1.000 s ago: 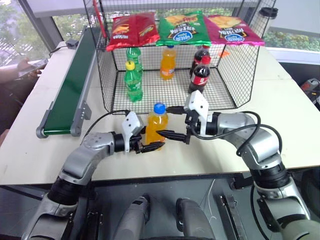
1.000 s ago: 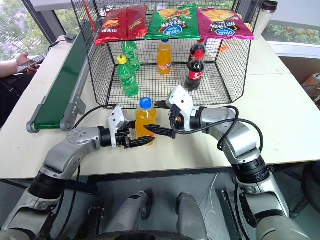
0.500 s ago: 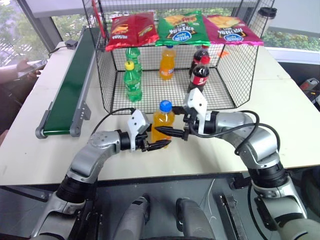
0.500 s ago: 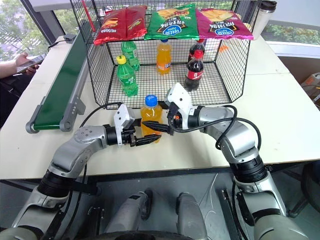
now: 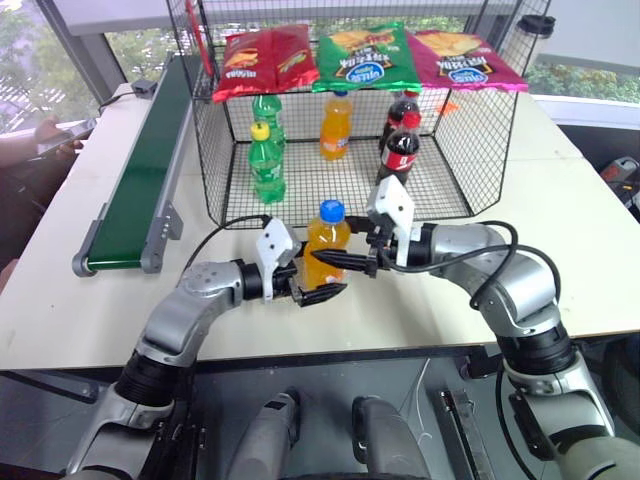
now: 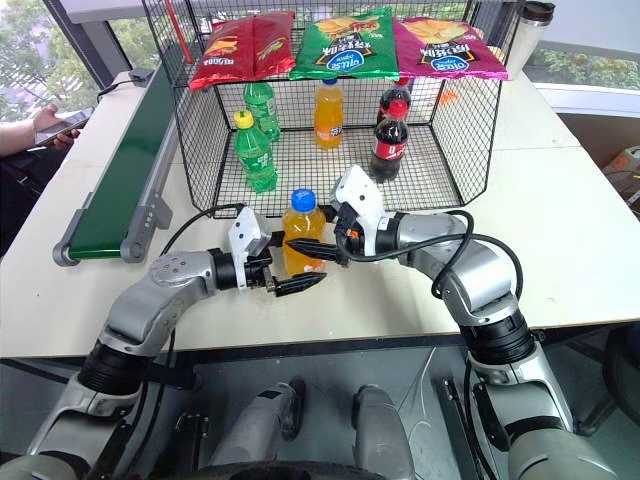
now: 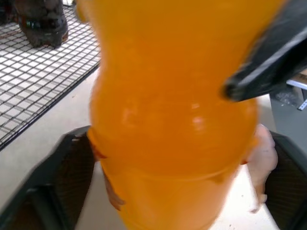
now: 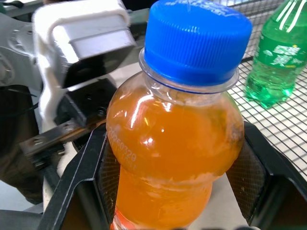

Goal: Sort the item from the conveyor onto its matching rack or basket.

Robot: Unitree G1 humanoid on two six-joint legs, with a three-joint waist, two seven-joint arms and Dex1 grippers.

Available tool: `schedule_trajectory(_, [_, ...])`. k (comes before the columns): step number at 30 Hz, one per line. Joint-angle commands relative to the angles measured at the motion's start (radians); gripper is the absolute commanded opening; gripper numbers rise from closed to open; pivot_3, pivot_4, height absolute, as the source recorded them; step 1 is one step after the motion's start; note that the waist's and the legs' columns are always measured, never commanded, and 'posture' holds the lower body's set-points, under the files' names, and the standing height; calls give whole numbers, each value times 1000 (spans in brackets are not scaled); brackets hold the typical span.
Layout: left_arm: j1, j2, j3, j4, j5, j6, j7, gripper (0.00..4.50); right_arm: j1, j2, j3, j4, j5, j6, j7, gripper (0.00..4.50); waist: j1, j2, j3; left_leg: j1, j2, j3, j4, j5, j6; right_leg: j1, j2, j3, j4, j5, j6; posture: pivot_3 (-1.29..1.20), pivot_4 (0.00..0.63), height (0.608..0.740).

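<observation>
Orange soda bottle (image 5: pixel 325 247) clamped in right gripper (image 5: pixel 345 262) jaws; left gripper (image 5: pixel 318 293) jaws spread wide around its base.

I count two orange soda bottles: one (image 5: pixel 326 243) in front of the wire cage (image 5: pixel 460 150), one (image 5: pixel 336 126) inside. Inside also stand two green bottles (image 5: pixel 267 163) and two cola bottles (image 5: pixel 400 150). Three chip bags (image 5: pixel 363 55) lie on its top.

The scene is being lit brightly and evenly by daylight from the large windows (image 5: pixel 30 50) behind the pale table (image 5: pixel 560 210), where only soft shadows are being cast. Small highlights are being thrown off the clear orange soda bottle with the blue cap (image 8: pixel 177 143). In the left wrist view that bottle is being rendered blurred and out of focus.
</observation>
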Motion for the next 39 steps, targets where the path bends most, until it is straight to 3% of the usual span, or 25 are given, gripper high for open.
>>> schedule_trajectory(1, [1,17,25,-43,12,1,16,4474,-37,5,-42,-41,9,-21,-16,2471,0,0,0,0,0,0,0,0,0,0,0,0,0,0,0,0,150,739])
schedule_trajectory(6, [45,83,69,-92,-24,72,17,4474,-75,38,-52,18,-35,-53,-90,2471,-4,0,0,1,0,0,0,0,0,0,0,0,2,0,0,0,150,739])
schedule_trajectory(14, [198,161,296,-135,-91,119,74,4474,-202,127,-71,235,-137,-165,-208,2471,-3,0,0,1,0,0,0,-1,-1,-2,0,0,5,0,0,0,150,739])
schedule_trajectory(19, [184,67,361,-105,-1,51,286,4474,-327,228,-70,510,-238,-320,-312,2471,-1,0,0,1,0,0,1,0,-2,-1,2,0,5,0,0,0,150,739])
schedule_trajectory(26, [206,-68,298,-158,81,-2,430,4474,-474,295,-93,900,-327,-569,-390,2471,-2,0,0,1,-1,1,0,1,-1,-2,3,1,6,2,3,0,150,739])
schedule_trajectory(39, [226,-138,289,-188,77,0,489,4474,-521,316,-121,1152,-367,-733,-367,2471,-9,1,0,2,0,1,0,2,-1,-2,5,1,9,2,3,0,150,739])
